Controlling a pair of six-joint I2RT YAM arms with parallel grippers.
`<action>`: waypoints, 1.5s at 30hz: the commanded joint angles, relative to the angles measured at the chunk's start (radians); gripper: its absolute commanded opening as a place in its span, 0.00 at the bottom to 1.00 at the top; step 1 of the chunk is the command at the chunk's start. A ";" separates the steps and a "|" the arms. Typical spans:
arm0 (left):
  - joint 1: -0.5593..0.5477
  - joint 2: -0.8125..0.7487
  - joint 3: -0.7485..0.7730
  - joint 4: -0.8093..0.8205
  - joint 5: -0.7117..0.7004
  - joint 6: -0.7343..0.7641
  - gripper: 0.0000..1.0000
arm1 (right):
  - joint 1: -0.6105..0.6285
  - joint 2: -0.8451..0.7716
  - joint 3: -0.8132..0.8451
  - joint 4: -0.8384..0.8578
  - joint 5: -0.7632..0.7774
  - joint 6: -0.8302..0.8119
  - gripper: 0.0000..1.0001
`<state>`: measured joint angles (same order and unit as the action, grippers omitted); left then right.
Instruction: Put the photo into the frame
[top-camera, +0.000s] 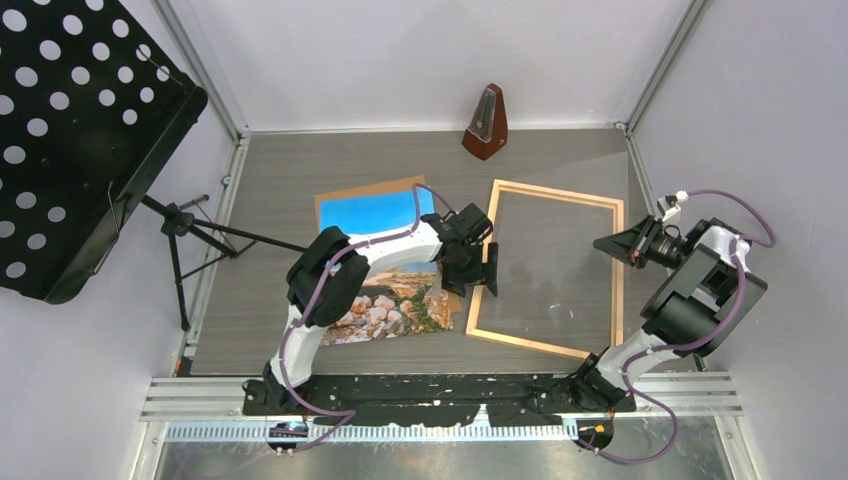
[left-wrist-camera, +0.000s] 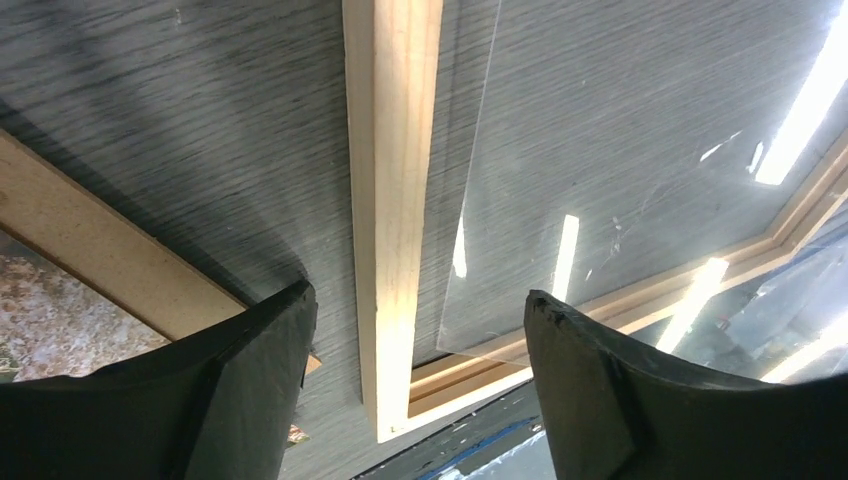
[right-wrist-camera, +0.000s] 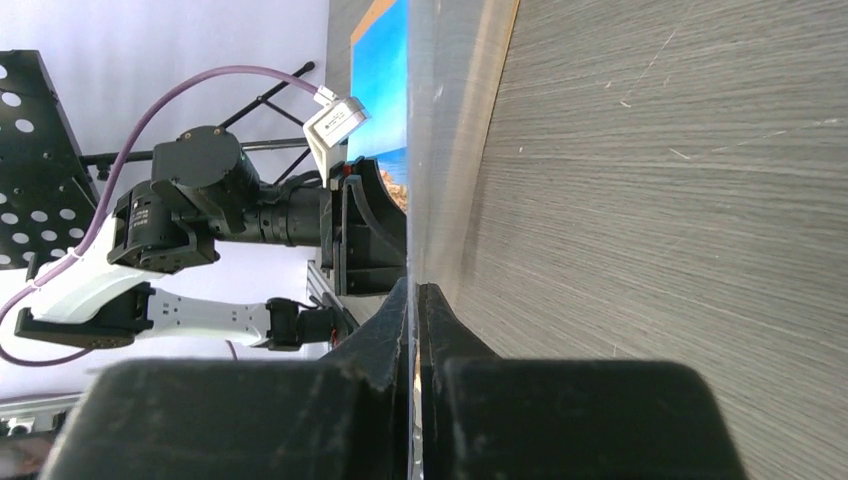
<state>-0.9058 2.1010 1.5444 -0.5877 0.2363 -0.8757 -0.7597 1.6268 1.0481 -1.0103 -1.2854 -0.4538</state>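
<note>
The photo (top-camera: 375, 212) lies face up at left centre, on a brown backing board (top-camera: 340, 195); my left arm crosses over it. The light wood frame (top-camera: 555, 190) lies flat to its right, with a clear sheet (top-camera: 555, 265) inside it. My left gripper (top-camera: 478, 268) is open and empty, its jaws astride the frame's left moulding (left-wrist-camera: 390, 200) near the near corner. My right gripper (top-camera: 603, 245) is shut on the right edge of the clear sheet (right-wrist-camera: 430, 120), holding that edge up. The sheet's near-left corner (left-wrist-camera: 620, 150) sits above the frame's bottom rail.
A brown metronome (top-camera: 487, 124) stands at the back centre. A black perforated music stand (top-camera: 70, 130) on a tripod (top-camera: 200, 235) stands at the left. Grey walls close in the table on three sides. The backing board's edge (left-wrist-camera: 90, 250) shows left of the left jaw.
</note>
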 joint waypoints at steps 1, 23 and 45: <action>0.023 -0.015 0.002 -0.040 -0.059 0.052 0.83 | -0.015 0.041 0.067 -0.247 -0.047 -0.251 0.06; 0.050 -0.159 0.057 -0.026 -0.211 0.243 0.91 | -0.017 0.005 0.015 -0.326 -0.095 -0.338 0.06; 0.050 -0.156 0.086 -0.009 -0.188 0.288 0.90 | -0.009 -0.107 -0.144 0.219 -0.037 0.234 0.06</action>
<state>-0.8570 1.9827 1.5951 -0.6182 0.0528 -0.6132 -0.7734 1.5379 0.9016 -0.8551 -1.2987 -0.2958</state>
